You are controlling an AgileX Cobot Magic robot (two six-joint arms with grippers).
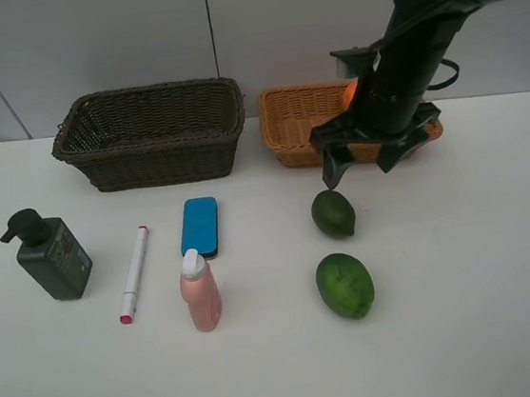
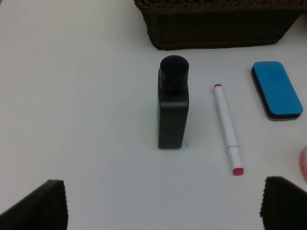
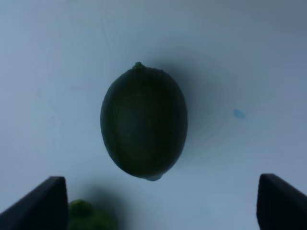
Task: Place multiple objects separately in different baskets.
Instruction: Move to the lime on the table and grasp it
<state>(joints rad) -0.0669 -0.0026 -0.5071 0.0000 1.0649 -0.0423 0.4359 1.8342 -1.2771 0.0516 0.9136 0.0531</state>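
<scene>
Right fingers [image 3: 41, 203] hang spread wide above the dark fruit [image 3: 144, 122], which lies on the table [image 1: 466, 281] right of centre, just in front of the tan basket [image 1: 285, 124]. It looks firm, smooth and prone to rolling, so a grip across its narrow middle seems best. Left fingers [image 2: 38, 206], also spread, face the pump bottle [image 2: 172, 110].

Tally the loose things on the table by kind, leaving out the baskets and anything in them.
Bottles: 2, pump bottle and pink bottle
Green fruits: 2, darker fruit and lighter fruit
Marker: 1
Eraser: 1
Total: 6
</scene>
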